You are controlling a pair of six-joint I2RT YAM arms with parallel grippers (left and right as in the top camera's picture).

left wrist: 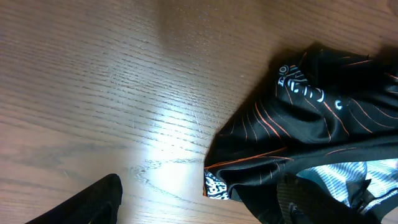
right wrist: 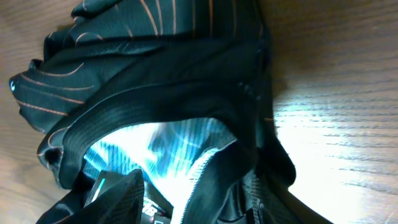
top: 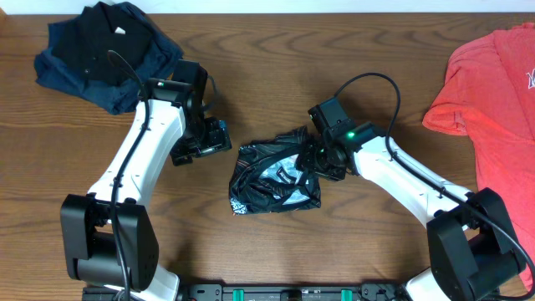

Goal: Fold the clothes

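The crumpled jersey (top: 272, 180) lies at frame centre against our right gripper (top: 320, 157), whose grip we cannot tell, while our left gripper (top: 215, 139) stands wide open just to its upper left.
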